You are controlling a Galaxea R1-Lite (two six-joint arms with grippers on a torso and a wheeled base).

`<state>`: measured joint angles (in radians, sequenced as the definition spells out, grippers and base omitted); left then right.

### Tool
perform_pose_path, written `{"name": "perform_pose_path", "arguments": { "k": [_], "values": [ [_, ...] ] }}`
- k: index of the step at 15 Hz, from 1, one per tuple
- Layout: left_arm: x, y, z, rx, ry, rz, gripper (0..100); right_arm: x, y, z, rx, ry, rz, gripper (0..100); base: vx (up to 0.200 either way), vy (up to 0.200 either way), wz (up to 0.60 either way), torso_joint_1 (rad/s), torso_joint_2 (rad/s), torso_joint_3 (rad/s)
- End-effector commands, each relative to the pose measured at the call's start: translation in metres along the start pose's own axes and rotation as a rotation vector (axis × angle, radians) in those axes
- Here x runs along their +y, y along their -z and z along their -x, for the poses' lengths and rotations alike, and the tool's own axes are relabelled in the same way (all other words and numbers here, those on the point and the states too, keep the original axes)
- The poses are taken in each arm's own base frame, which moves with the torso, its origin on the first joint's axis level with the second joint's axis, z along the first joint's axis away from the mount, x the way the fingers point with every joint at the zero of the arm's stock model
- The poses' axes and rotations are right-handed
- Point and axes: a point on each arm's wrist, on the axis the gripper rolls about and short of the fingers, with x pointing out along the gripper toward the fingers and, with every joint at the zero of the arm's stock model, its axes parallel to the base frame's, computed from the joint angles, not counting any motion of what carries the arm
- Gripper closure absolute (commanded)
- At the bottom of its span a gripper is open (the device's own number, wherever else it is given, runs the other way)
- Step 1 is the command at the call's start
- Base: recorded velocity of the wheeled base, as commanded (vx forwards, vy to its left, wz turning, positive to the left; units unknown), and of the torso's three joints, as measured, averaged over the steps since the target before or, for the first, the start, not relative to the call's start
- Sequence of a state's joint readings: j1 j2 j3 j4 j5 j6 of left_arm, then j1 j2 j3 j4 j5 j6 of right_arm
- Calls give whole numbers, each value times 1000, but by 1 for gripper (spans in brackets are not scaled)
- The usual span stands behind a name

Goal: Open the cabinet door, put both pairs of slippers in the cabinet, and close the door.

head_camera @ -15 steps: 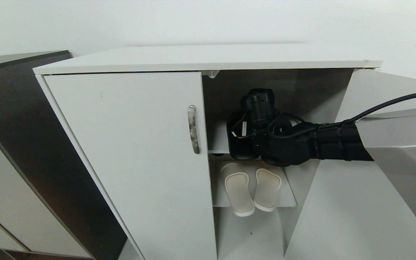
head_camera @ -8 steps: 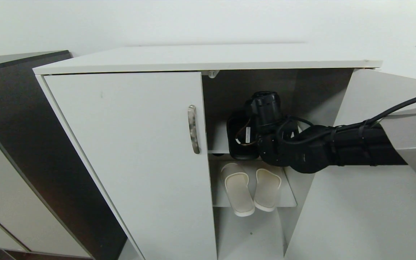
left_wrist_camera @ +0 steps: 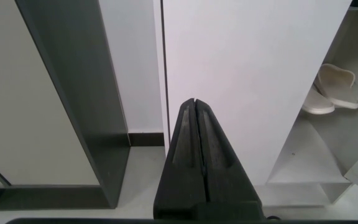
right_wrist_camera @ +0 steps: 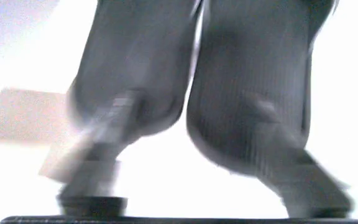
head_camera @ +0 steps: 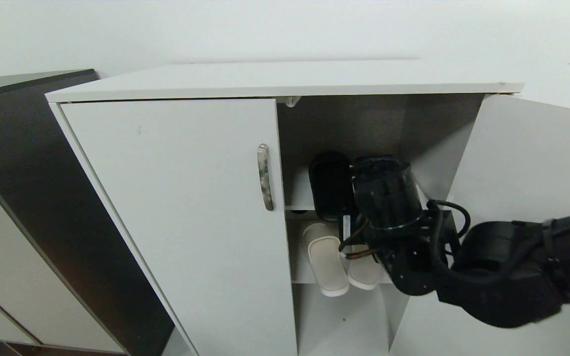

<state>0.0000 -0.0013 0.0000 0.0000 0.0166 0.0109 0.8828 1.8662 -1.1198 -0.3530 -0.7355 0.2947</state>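
A white cabinet is seen with its left door shut and its right door swung open, the latter cut off by the picture's edge. On the upper shelf one black slipper is seen lying with its toe toward the back; whatever lies to its right is covered by the right arm, which is held in front of the open compartment. The right gripper is concealed behind that arm's wrist in the head view, so whether it is open, or has hold of anything, cannot be told. In the right wrist view two dark ribbed shapes are shown heavily blurred and cannot be identified with certainty. On the lower shelf the white slippers are laid side by side, their heels past the shelf's front edge; the right one is partly covered by the wrist. A small white tag on the wrist is too small to be read. The left gripper is held outside the shut door, its fingers pressed together with nothing between them.
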Motion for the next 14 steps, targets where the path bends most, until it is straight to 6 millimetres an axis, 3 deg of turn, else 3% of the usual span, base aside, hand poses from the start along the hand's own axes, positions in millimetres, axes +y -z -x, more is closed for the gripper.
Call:
{"name": "perform_pose_path", "arguments": {
  "k": [1, 5, 14],
  "values": [
    [0, 0, 0, 0, 0, 0, 100, -10, 8, 45, -1, -123, 3, 100, 0, 0, 0, 0, 0, 0],
    [0, 0, 0, 1, 0, 0, 100, -6, 25, 46, 52, -157, 14, 100, 0, 0, 0, 0, 0, 0],
    [0, 0, 0, 1, 0, 0, 100, -4, 20, 50, 23, -166, -6, 100, 0, 0, 0, 0, 0, 0]
  ]
}}
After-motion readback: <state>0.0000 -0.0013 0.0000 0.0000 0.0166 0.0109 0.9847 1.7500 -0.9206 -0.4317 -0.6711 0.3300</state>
